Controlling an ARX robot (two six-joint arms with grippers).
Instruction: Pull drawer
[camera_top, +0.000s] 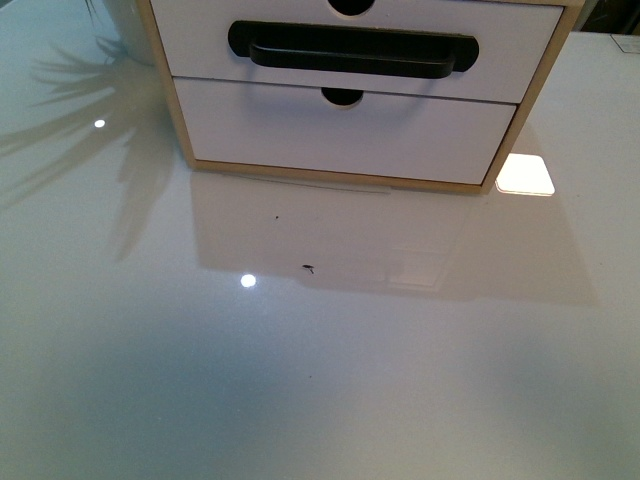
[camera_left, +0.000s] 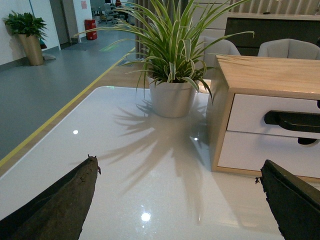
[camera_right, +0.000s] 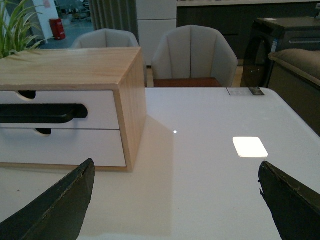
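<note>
Wide jaws on both arms, before one handled drawer above one plain drawer

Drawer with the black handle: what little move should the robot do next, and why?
Probably reach the right gripper toward the black handle. Its jaws stand open on nothing, apart from the drawer, which looks shut with the handle untouched.

Right gripper spread wide — drawer apparently closed.
</note>
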